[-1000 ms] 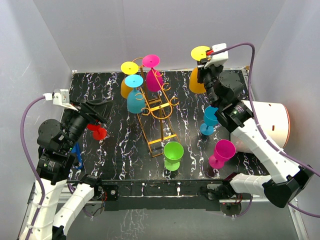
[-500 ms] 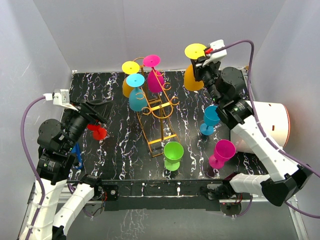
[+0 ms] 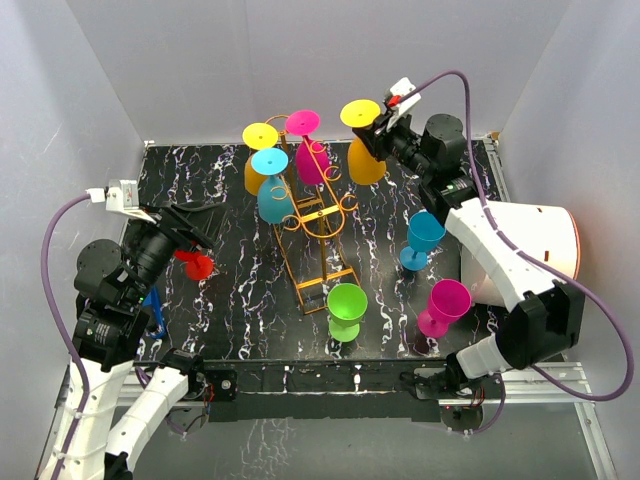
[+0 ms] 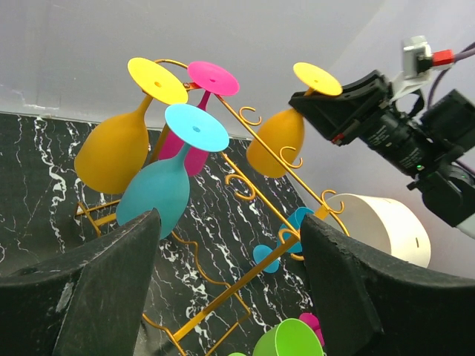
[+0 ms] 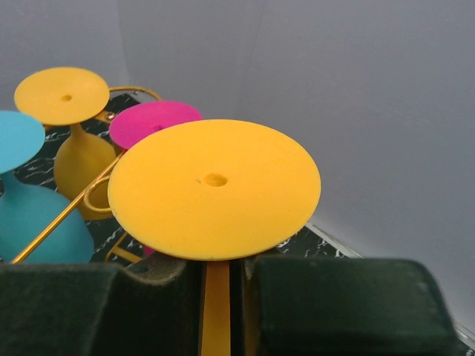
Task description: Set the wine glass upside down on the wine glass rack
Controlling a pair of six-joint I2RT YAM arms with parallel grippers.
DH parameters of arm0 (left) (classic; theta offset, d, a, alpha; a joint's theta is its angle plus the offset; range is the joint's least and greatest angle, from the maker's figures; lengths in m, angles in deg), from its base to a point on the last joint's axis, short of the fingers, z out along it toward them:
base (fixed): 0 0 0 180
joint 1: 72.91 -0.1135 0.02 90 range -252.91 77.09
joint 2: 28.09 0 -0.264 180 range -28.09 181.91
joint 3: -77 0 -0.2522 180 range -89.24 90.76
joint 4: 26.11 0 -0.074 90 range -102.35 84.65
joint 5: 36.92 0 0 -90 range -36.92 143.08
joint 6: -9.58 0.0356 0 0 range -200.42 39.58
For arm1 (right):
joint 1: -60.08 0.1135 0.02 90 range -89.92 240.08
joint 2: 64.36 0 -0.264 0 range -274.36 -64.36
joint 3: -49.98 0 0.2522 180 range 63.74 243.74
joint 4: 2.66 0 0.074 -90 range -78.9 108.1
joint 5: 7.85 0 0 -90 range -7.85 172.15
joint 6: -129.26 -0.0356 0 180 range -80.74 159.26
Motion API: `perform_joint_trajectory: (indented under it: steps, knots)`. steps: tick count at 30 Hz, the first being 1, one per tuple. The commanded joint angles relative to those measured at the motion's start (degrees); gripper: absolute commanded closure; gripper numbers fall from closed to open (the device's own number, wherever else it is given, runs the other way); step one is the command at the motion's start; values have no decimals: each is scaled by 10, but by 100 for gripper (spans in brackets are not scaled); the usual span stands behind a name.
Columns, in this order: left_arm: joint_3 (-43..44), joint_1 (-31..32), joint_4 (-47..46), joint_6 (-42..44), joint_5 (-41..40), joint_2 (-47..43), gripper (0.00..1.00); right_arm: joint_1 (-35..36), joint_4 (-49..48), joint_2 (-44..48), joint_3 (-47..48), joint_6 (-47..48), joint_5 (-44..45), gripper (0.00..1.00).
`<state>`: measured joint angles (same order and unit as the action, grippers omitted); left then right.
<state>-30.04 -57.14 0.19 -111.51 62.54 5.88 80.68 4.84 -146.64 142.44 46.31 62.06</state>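
One inverted orange wine glass, stem pinched by the right gripper, is travelling leftward along the far edge of the desk, closing on the wine glass rack; hooking onto a free arm is probably nearing. The left gripper is idling, spread.

Wine glass: yellow-orange, inverted, flat foot disc uppermost, thin stem clamped between the pads of the right end effector, bowl hanging below it.
Wine glass rack: golden wire, scroll-ended arms, upright, just left of that end effector.
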Motion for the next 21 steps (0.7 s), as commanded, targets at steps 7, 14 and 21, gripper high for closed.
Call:
perform_joint_trajectory:
  steps: [7, 14, 21]
  knots:
    - [11, 1, 0, -2, 2, -13, 25, -10, -46, -27, 30, -10, -116, 100]
    - [11, 1, 3, -4, 0, -15, 25, -12, -59, -64, 47, -10, -152, 100]
    - [14, 1, 10, -3, -5, -17, 25, -12, -75, -76, 39, -8, -175, 100]
